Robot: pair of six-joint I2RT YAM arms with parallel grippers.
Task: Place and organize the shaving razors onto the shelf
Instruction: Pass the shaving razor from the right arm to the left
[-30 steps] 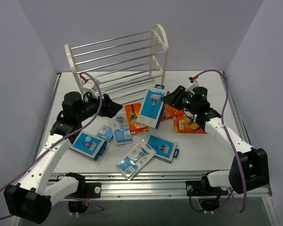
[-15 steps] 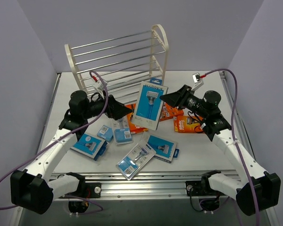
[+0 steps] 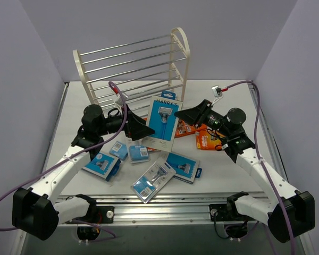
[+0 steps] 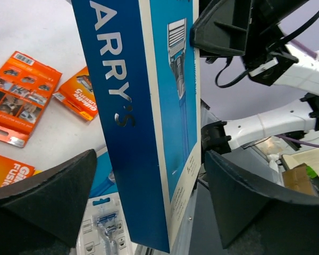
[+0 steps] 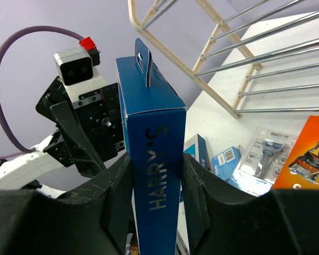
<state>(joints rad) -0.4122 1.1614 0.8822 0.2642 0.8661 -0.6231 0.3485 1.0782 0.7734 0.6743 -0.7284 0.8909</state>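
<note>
Right wrist view shows the right gripper [image 5: 157, 170] partly closed, its black fingers clamped on the front and back of a tall dark-blue cardboard razor box [image 5: 149, 122]. The box's narrow lettered side and hang tab face the lens. Left wrist view gives what that one hides: the box's front with its printed razor. It also shows the left gripper [image 4: 151, 154] spread wide, one finger on either side of the box's lower end, a gap showing at each. The top view shows the box in the air above the white table [image 3: 223, 170], upright and slightly tilted, just in front of the white-framed chrome-rod shelf [image 3: 82, 69]. Under and around it lie the flat orange razor packs [image 3: 208, 139], clear blister packs [image 3: 152, 181] and two smaller blue boxes [image 3: 183, 167].
</note>
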